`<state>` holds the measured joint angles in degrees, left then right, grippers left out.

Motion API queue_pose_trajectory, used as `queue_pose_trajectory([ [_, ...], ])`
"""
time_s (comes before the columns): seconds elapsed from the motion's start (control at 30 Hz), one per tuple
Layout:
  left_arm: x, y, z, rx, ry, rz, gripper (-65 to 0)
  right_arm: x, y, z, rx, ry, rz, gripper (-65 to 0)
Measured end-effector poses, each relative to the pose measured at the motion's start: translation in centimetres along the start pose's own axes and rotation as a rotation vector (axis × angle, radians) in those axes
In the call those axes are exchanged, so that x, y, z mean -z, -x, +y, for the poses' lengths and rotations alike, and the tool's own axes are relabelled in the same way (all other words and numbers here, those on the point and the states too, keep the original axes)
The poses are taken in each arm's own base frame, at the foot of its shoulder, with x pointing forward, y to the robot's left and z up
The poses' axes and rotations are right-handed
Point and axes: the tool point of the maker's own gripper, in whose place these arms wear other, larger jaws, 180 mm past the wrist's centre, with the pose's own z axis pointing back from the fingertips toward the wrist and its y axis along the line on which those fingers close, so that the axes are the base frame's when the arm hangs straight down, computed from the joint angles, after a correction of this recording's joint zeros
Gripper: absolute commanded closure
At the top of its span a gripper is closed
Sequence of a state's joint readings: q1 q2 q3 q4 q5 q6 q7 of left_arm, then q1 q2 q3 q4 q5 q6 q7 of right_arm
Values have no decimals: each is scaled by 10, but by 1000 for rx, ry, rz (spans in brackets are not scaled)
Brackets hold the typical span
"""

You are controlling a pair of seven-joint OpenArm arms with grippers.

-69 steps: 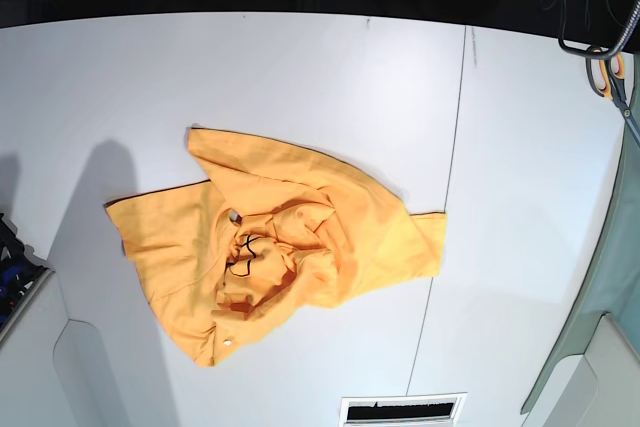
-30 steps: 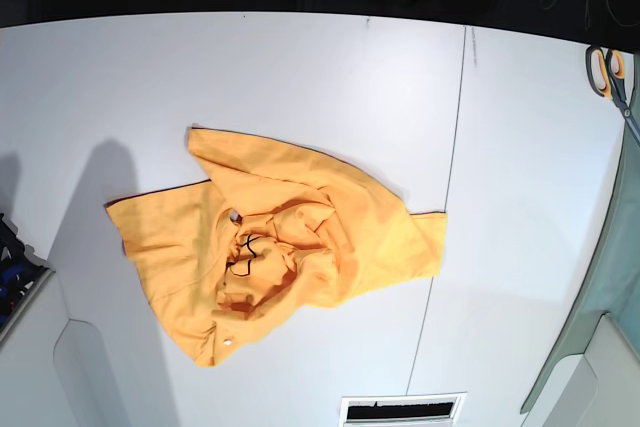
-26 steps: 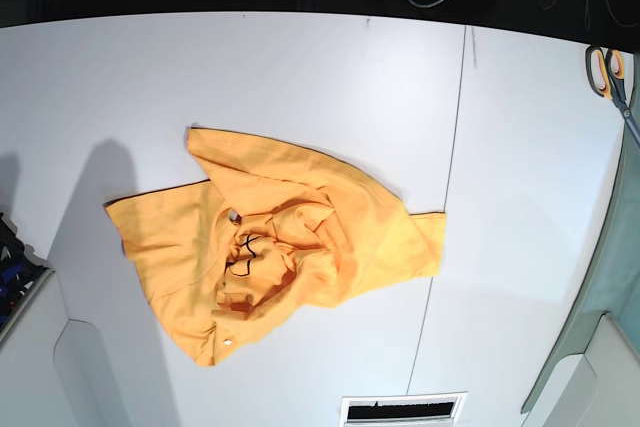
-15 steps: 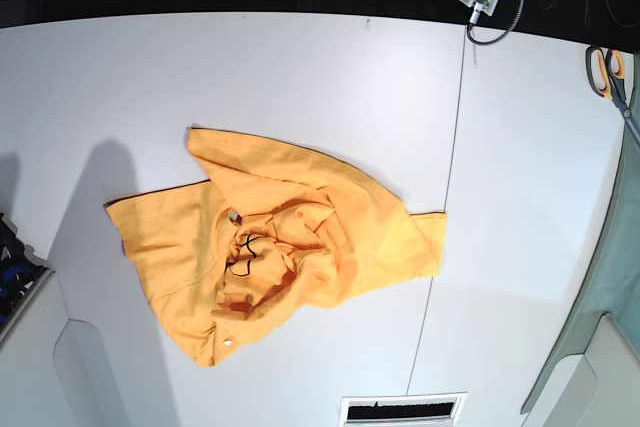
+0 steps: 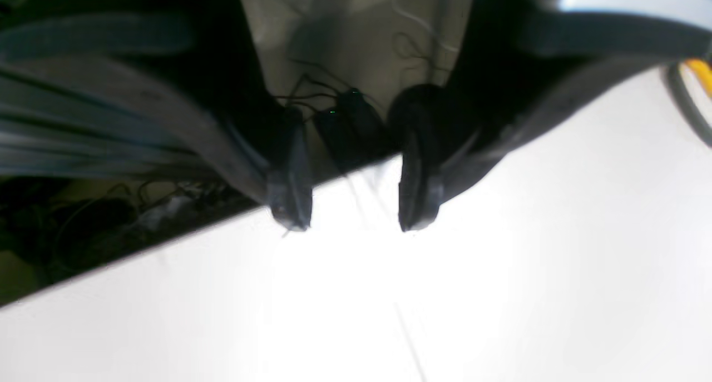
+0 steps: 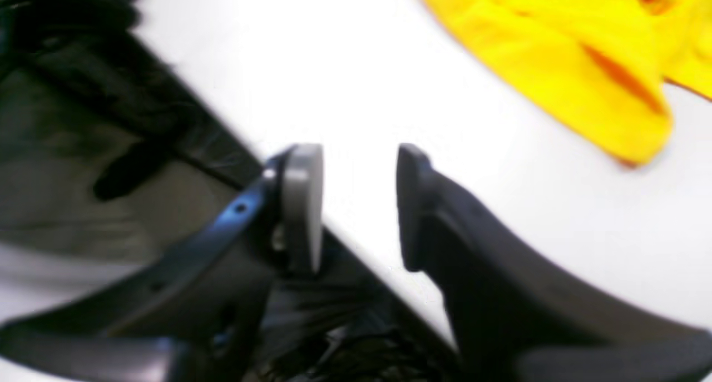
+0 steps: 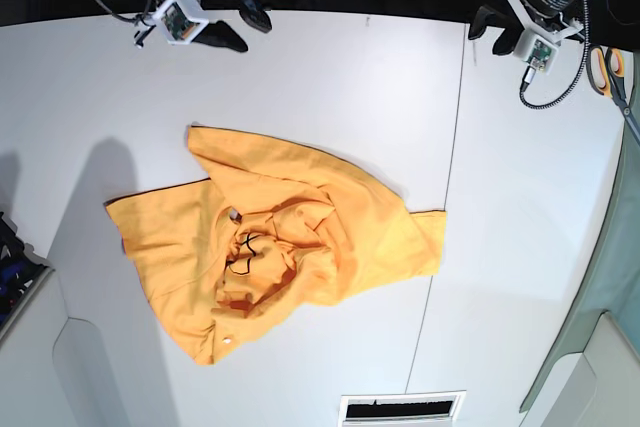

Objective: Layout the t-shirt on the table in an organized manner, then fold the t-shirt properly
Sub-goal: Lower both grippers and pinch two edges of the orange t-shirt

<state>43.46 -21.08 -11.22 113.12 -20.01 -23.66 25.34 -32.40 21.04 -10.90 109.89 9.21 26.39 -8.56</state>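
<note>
Orange-handled scissors (image 7: 610, 75) — far table edge

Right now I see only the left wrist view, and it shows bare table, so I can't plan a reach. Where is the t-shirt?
Observer: In the base view the t-shirt lies crumpled mid-table. It is well apart from the left end effector, which hangs over the far edge of the table.
Operator: Is the other arm on it?
Observer: No. The right end effector hovers open above that far edge, touching no cloth. Its wrist view catches only a corner of the shirt.
Operator: Can you see the neckline?
Observer: Yes, the dark neckline trim sits among bunched folds near the shirt's middle.
</note>
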Motion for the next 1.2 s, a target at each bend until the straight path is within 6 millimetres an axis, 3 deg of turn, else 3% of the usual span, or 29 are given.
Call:
queue_pose_trajectory([
  [0.13,4,-20,15,56,-15,-35,-291,27,-38,-16,-23,57,-94,-241],
  [0.23,9,-40,23,55,-15,-88,-291,52,-54,-25,-56,98,-122,-241],
  [0.33,20,-53,31,26,-17,-129,-291,84,-69,-34,-58,114,-140,-241],
  [0.43,34,-52,39,-4,-17,-120,-291,124,-81,-43,-62,123,-133,-241],
  [0.7,60,-42,50,-39,-19,-80,-291,214,-84,-37,-183,91,8,-302],
  [0.83,60,-42,50,-40,-19,-82,-291,235,-90,-48,-249,166,48,-302],
  [0.93,60,-43,50,-41,-19,-85,-291,241,-78,-52,-253,165,98,-294],
  [1.07,60,-43,50,-41,-19,-86,-291,242,-71,-53,-250,163,116,-190],
  [1.2,60,-44,50,-40,-19,-87,-291,243,-70,-53,-249,162,120,0],
])
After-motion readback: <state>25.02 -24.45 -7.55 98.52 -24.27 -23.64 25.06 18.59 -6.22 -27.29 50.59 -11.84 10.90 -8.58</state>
